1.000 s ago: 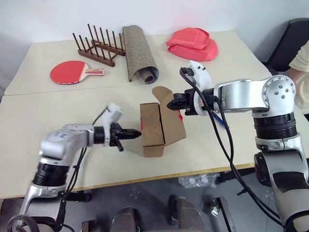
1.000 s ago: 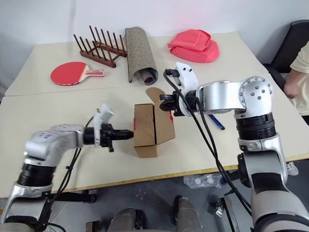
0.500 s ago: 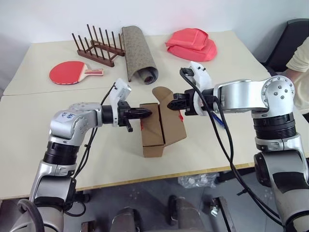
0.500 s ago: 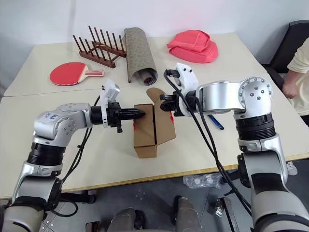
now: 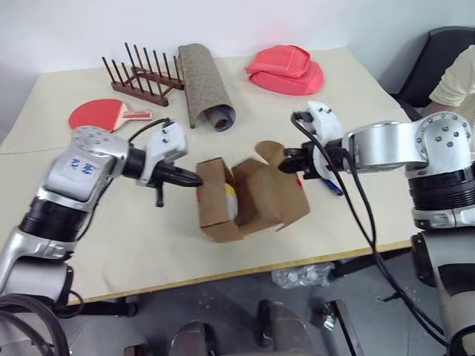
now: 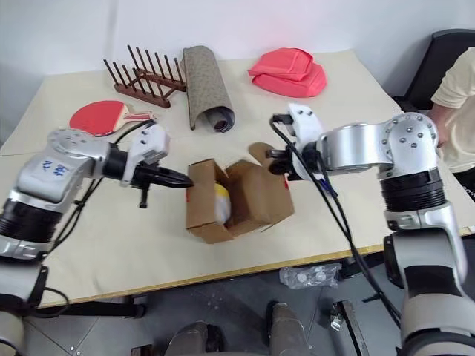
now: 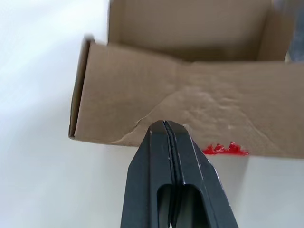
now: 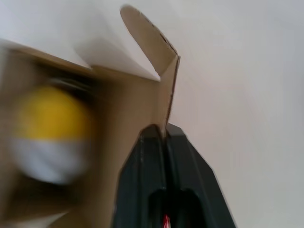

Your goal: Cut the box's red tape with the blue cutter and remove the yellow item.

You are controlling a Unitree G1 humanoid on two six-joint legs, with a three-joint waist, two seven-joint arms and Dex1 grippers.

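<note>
The brown box (image 5: 271,204) lies open in the middle of the table, its flaps spread apart. Inside the opening sits the yellow item (image 6: 220,202), yellow over white, blurred in the right wrist view (image 8: 50,114). My left gripper (image 5: 197,180) is shut beside the left flap (image 7: 142,95), which carries torn red tape (image 7: 225,149). On the right flap (image 8: 164,71), my right gripper (image 5: 284,165) is pinched shut. The blue cutter (image 5: 333,187) lies on the table behind my right arm, mostly hidden.
At the back of the table are a red paddle (image 5: 96,115), a wooden rack (image 5: 141,74), a rolled mat (image 5: 204,85) and a red pouch (image 5: 286,70). A person's sleeve (image 5: 454,78) and a dark chair are at the right edge.
My left gripper rose to the left flap and drew it left. The right gripper pulled its flap right. The box opened and the yellow item now shows. The camera shifted.
</note>
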